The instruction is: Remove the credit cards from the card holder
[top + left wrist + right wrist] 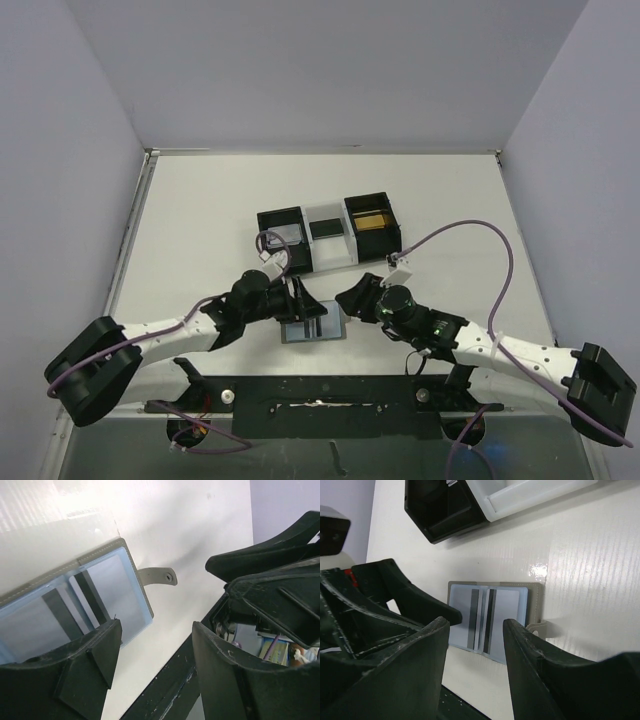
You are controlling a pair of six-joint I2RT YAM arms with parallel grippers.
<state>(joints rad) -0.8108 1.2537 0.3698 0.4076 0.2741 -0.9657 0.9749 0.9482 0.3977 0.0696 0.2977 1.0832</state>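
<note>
The card holder [313,328] lies open and flat on the white table between my two grippers. Its grey snap tab [160,576] sticks out to one side. Each blue-grey panel holds a pale credit card [461,617] with a dark stripe; the second card [509,612] fills the other panel. My left gripper [299,301] hovers open at the holder's far left edge, and the left wrist view shows the holder's edge and table between its fingers [102,652]. Just right of the holder, my right gripper [349,300] is open too, nothing in it, and its wrist view frames the holder between its fingers [427,645].
A black-and-white three-compartment tray [330,256] stands just beyond the holder. Its right compartment holds a gold item [372,220], and a dark card [325,228] lies in the middle one. The black mounting bar [320,400] runs along the near table edge.
</note>
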